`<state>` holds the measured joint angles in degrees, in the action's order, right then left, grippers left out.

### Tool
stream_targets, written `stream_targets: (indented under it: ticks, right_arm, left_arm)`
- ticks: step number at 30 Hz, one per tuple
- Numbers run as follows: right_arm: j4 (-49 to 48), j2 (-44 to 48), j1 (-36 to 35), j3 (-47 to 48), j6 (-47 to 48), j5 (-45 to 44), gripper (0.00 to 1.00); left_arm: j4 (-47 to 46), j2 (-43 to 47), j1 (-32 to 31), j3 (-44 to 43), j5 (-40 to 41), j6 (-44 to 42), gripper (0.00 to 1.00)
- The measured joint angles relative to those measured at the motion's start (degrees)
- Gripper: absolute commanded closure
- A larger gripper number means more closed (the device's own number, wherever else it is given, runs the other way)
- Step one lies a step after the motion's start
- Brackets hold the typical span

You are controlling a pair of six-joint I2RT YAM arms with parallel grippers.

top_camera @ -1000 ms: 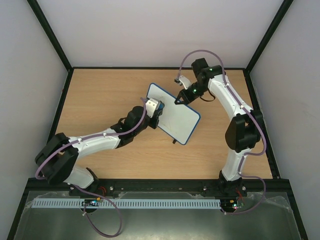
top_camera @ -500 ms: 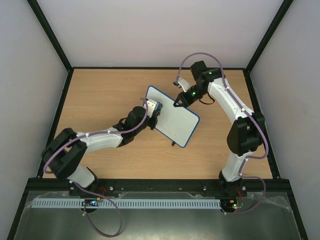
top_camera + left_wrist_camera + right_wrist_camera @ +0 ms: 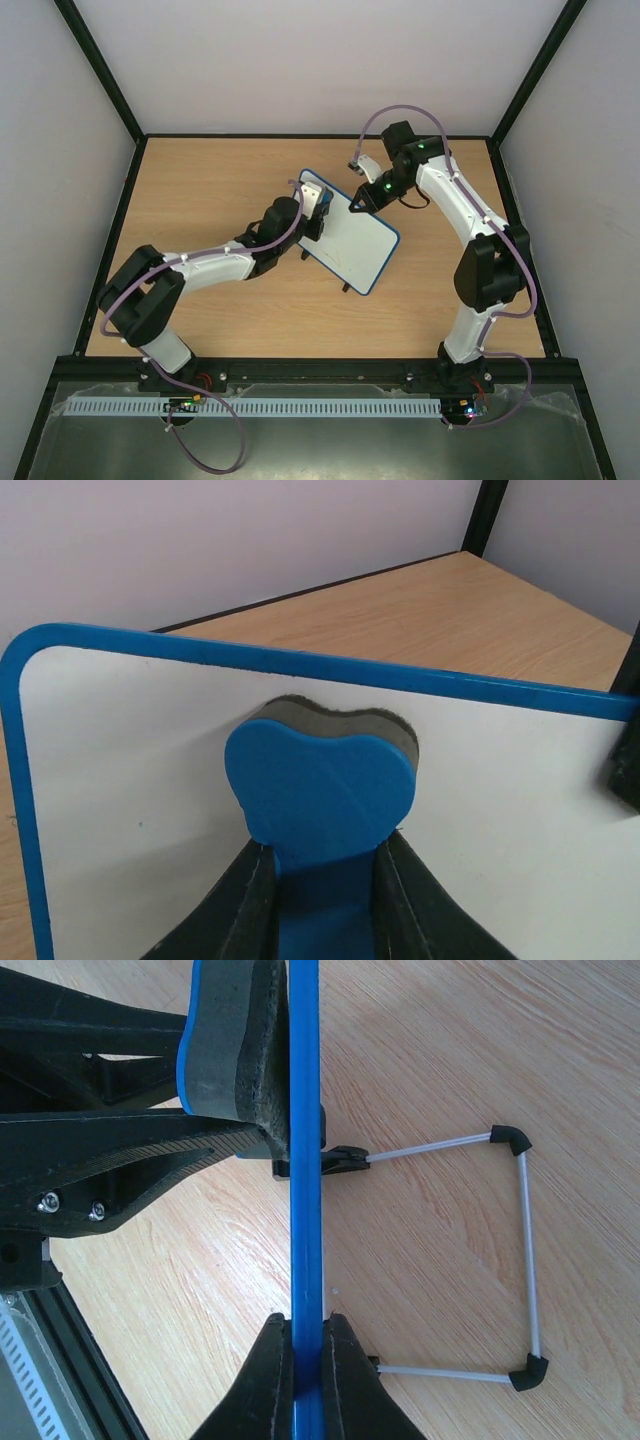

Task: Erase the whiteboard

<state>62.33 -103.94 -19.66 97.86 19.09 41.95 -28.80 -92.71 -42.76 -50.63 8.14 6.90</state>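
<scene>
The whiteboard (image 3: 355,243), white with a thin blue rim, stands tilted on the middle of the table. Its face looks blank in the left wrist view (image 3: 130,780). My left gripper (image 3: 318,212) is shut on the blue-and-black eraser (image 3: 320,780), whose felt side presses against the board near its top edge. My right gripper (image 3: 357,201) is shut on the board's blue rim (image 3: 306,1260) at the far top edge and holds it edge-on. The eraser also shows in the right wrist view (image 3: 235,1045), left of the rim.
The board's thin wire stand with black corner pieces (image 3: 520,1250) rests on the wooden table (image 3: 200,190) behind the board. A black frame and pale walls surround the table. A slotted grey cable duct (image 3: 300,408) runs along the near edge.
My left gripper has slid the eraser up and to the right along the board's face, towards the top edge. The right gripper kept its hold; the board shifted slightly.
</scene>
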Motion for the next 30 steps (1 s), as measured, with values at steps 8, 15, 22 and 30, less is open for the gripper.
stream_targets:
  ticks: [8,15,22,30]
  right_arm:
    - [-0.3,-0.2,0.1,0.0,-0.8,-1.7,0.98]
    - [-0.3,-0.2,0.1,0.0,-1.0,-1.5,0.98]
    - [-0.6,-0.2,-0.1,0.0,-0.7,-1.1,0.98]
    - [-0.9,-0.2,-0.1,0.0,-1.2,-1.1,0.98]
  left_arm:
    - [-2.6,-2.8,1.4,-0.2,-1.0,2.0,0.97]
    - [-1.0,-2.1,1.6,0.8,-0.6,4.0,0.97]
    - [7.3,-0.8,1.9,-3.1,-0.6,2.3,0.97]
    - [3.0,-1.7,6.2,-0.6,-4.2,2.8,0.97]
